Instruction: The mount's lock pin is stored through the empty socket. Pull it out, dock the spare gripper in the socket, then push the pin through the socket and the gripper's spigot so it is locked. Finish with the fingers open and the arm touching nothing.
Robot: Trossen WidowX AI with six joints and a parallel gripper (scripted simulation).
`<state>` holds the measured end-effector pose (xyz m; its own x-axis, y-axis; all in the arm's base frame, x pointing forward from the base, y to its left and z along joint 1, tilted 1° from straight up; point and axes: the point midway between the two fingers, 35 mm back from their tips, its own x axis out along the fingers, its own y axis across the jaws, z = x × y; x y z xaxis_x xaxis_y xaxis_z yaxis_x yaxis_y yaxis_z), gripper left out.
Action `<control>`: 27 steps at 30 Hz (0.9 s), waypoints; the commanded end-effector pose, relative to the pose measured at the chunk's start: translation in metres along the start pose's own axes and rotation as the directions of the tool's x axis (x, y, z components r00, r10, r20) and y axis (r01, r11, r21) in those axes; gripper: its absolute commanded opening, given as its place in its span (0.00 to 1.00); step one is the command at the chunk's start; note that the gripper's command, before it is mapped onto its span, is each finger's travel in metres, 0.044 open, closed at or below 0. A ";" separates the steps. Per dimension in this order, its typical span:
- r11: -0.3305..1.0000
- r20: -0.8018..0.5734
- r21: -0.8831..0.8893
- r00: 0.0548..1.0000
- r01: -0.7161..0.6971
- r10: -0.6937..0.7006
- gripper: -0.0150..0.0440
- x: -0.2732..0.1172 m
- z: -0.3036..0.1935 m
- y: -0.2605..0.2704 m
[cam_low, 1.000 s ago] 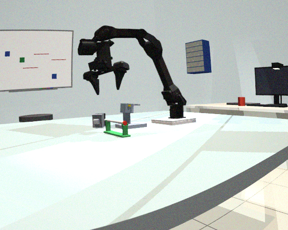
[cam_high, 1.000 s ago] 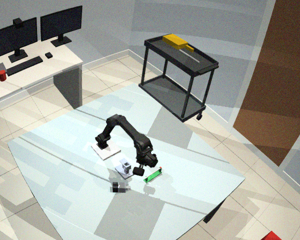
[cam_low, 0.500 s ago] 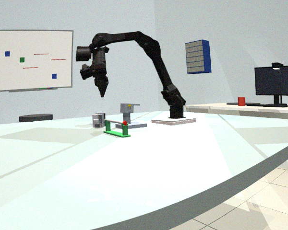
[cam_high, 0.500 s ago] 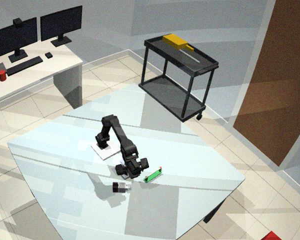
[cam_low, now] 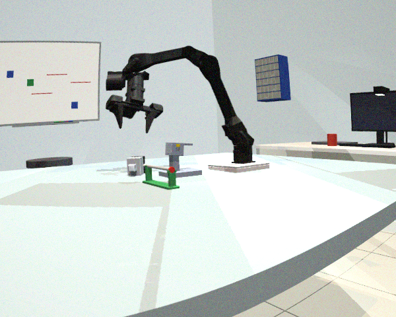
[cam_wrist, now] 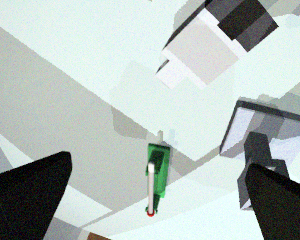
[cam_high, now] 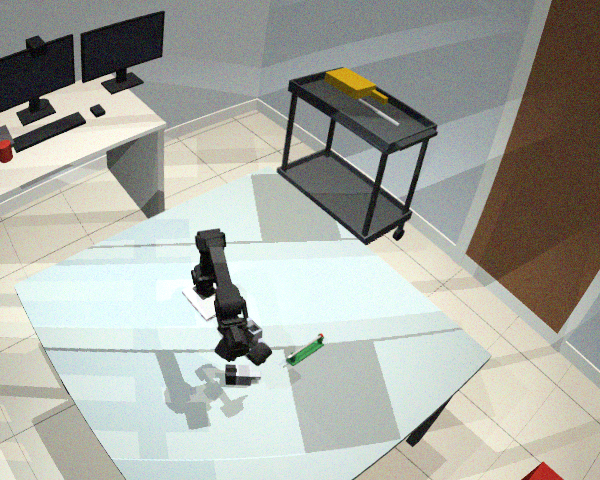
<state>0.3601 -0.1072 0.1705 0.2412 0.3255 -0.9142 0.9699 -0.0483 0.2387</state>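
Observation:
The lock pin [cam_high: 304, 347] [cam_low: 159, 167] [cam_wrist: 151, 190], a white rod with a red head, lies across the two posts of a green stand [cam_high: 305, 354] [cam_low: 159, 185] [cam_wrist: 163, 182]. The grey mount [cam_high: 255, 329] [cam_low: 173, 162] [cam_wrist: 236, 131] has a raised socket [cam_low: 170, 148]; a thin grey bar sticks out from its top, and no red head shows there. The arm partly hides it in the top view. The spare gripper [cam_high: 242, 375] [cam_low: 135, 166] [cam_wrist: 202, 52], a white and dark block with a small spigot, lies on the table. My gripper [cam_low: 133, 129] [cam_wrist: 161, 169] is open, empty and high above them.
The arm's pale base plate [cam_high: 202, 304] [cam_low: 222, 168] stands behind the mount. The stand, the mount and the spare gripper are close together on the table. The desk [cam_high: 140, 116] and the black cart [cam_high: 341, 121] are beyond the table.

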 end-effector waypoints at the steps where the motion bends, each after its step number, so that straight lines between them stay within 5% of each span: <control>1: 0.800 -0.037 0.597 0.994 -0.061 0.104 1.00 -0.015 0.026 -0.011; 16: 0.800 -0.037 0.597 0.994 -0.061 0.103 1.00 -0.012 0.025 -0.014; 27: 0.800 -0.037 0.597 0.994 -0.061 0.103 1.00 0.036 0.046 -0.025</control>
<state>0.3471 -0.1388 0.1330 0.3422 0.3457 -0.8737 0.7824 -0.6197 0.0612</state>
